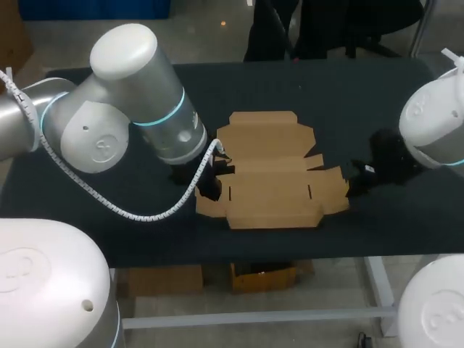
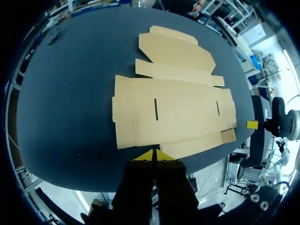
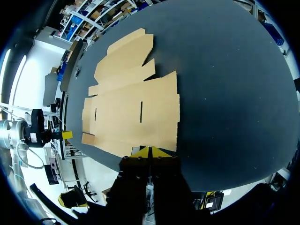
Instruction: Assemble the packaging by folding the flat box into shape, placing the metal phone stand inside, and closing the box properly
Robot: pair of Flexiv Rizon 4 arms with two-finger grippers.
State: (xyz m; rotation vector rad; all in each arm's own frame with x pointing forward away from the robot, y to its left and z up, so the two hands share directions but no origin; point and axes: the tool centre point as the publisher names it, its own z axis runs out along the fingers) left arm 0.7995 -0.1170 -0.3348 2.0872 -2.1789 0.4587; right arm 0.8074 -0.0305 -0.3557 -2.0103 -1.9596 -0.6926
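Cardboard, cut and creased but unfolded, lies spread flat near the middle of the dark table [image 1: 348,94]. This box [image 1: 272,174] has its tabbed lid panel [image 1: 262,130] pointing toward the table's far edge, and two short slots [image 2: 155,108] are cut in its broad main panel.

The arms flank the box. The left gripper [image 2: 153,154] sits at its left end and the right gripper [image 3: 150,151] at its right end, facing each other across the sheet.

In the left wrist view, that gripper's yellow tips are pressed together with nothing between them. They sit right at the box's nearest edge, and the main panel stretches out ahead of them. The right wrist view shows the same from the other end, with its tips also closed on nothing at the near border of the cardboard.

Whether either gripper touches the cardboard cannot be told. From the head view, both grippers appear as dark shapes just beside the box's side flaps, and the sheet lies between them.
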